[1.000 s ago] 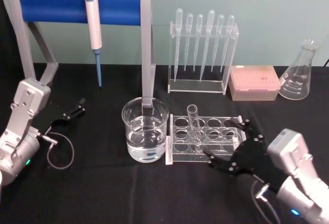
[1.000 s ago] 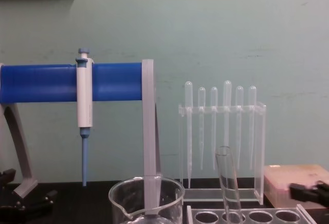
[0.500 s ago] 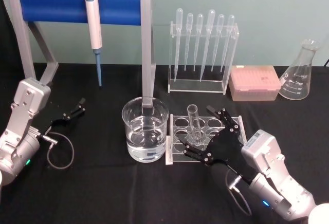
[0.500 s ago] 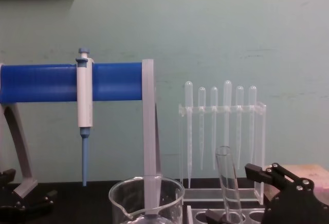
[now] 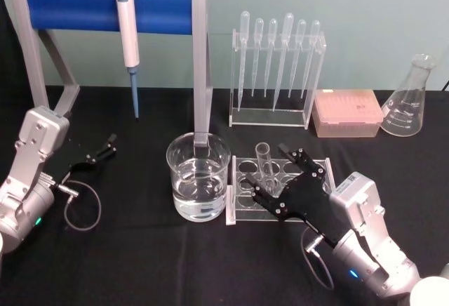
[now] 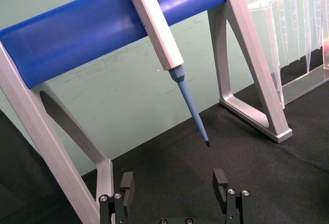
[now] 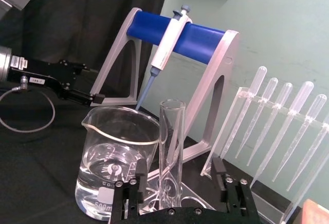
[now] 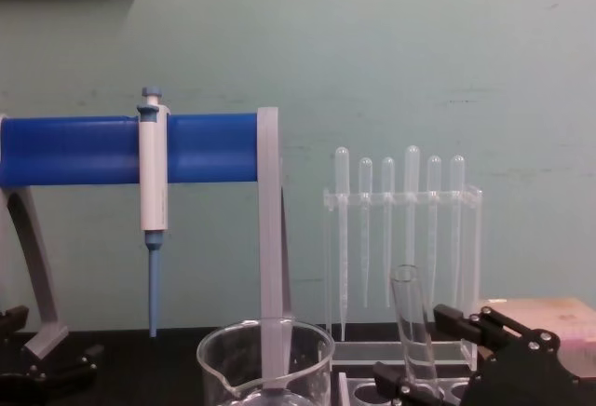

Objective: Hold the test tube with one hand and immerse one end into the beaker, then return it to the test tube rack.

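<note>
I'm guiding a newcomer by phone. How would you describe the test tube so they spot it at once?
Right of the wide glass beaker of clear liquid lies a clear plastic rack with round holes. The only tube standing in it, between the open fingers of the black right gripper, is the clear glass test tube. It is wider than the thin bulb-topped pipettes hanging behind.

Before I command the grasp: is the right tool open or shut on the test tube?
Open: the right tool's fingers flank the test tube, standing in its rack, with visible gaps. Left tool idles far left.
</note>
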Tool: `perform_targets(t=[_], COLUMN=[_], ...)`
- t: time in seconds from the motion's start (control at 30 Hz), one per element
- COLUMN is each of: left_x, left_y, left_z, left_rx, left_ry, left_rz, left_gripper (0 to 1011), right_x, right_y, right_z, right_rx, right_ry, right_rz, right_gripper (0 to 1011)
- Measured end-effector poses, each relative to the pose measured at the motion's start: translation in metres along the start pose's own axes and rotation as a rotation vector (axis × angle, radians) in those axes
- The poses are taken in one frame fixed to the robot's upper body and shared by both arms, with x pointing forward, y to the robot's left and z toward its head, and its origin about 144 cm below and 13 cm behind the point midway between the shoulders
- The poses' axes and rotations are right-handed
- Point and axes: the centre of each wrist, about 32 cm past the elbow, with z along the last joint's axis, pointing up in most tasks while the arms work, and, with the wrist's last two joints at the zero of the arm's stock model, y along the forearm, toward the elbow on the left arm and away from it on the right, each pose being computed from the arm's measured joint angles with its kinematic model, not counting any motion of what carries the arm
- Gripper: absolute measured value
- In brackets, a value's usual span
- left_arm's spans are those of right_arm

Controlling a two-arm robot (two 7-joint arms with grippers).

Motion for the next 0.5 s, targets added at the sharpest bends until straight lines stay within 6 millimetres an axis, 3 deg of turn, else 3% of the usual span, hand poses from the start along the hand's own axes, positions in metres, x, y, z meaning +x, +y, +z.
perform_targets(t=[0.5], left_x=[0.0000], left_y=[0.0000], left_z=[0.0000], left_rx=[0.000], left_ry=[0.000], left_rz=[0.000], left_gripper=[1000], right_x=[-0.0034], right_y=[0.0021], right_z=[-0.0011], right_rx=[0.012], right_ry=[0.026], right_rz=[0.022], right_gripper=[366])
